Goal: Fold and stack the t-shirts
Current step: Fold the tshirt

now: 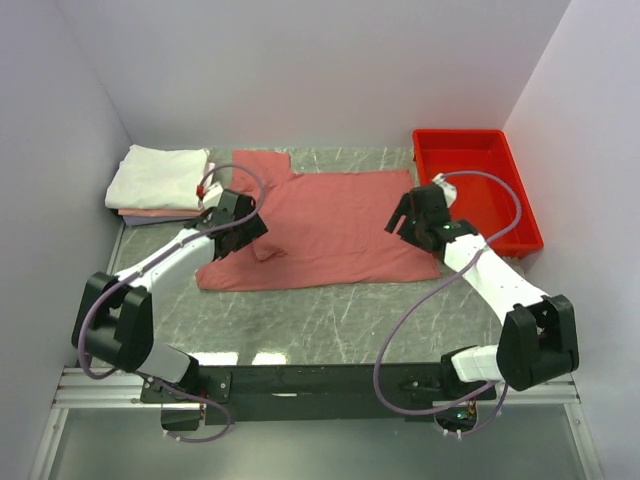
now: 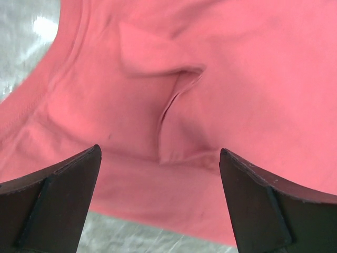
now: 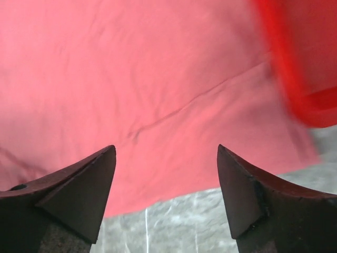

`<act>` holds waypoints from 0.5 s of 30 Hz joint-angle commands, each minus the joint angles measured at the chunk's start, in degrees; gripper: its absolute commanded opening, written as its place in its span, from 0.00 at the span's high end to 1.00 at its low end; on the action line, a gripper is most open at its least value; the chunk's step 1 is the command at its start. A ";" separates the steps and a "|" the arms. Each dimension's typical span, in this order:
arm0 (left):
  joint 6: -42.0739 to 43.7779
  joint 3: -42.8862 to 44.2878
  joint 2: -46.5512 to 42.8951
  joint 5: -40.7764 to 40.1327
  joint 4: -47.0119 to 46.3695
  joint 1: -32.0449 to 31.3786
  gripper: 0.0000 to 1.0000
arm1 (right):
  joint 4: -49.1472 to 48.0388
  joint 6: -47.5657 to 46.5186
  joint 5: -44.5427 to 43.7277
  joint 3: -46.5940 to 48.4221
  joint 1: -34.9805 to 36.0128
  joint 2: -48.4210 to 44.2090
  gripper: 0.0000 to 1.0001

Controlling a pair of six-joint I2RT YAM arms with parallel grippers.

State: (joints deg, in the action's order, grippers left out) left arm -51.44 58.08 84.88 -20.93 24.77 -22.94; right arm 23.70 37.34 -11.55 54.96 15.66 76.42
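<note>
Top external view shows the dusty salmon-red t-shirt (image 1: 335, 220) spread nearly flat on the grey marbled table (image 1: 330, 320). Its collar lies toward the far-left corner and its hem toward the right. Both arms hover over the shirt's opposite ends. The left gripper (image 2: 160, 153) hangs with its jaws spread wide above a puckered crease (image 2: 176, 97) near the sleeve, pinching nothing. The right gripper (image 3: 166, 150) stands equally parted over the hem end, with only cloth and table edge below it. A folded stack of t-shirts (image 1: 158, 178), white on top with pale pink beneath, sits in the far-left corner, just beside the spread shirt's collar. The bright red tray (image 1: 455, 134) stands in the far-right corner, touching or almost touching the hem; its visible floor holds nothing, though the right arm hides its near-left corner. The shirt looks light, limp and unbreakable, so it will likely sag and wrinkle wherever it is lifted and will keep no shape by itself. The firmest holds are probably the stitched edges: the hem corners on the right, and the shoulder seam or sleeve cuff on the left. Both ends should be pinched together so the fold falls evenly.
</note>
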 commanded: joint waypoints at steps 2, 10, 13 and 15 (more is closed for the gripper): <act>-2.52 -6.93 -3.41 4.22 -4.90 0.18 0.01 | -4.27 -2.18 3.02 -2.14 4.37 3.97 0.15; -3.66 -10.79 0.63 7.30 -5.88 1.05 0.01 | -6.92 -2.89 6.88 1.37 10.00 16.29 0.14; -4.89 -13.86 -0.41 7.48 -5.35 1.05 0.01 | -6.65 -1.49 7.16 -0.28 10.44 17.71 0.14; -6.21 -16.06 -2.69 7.83 -5.53 1.05 0.01 | -7.09 -0.43 7.07 -2.13 10.71 16.31 0.14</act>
State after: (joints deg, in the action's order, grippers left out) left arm -55.31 44.49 85.03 -14.39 19.97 -22.06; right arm 18.59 35.55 -4.89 53.58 25.91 94.70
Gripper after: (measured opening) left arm 0.995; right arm 0.863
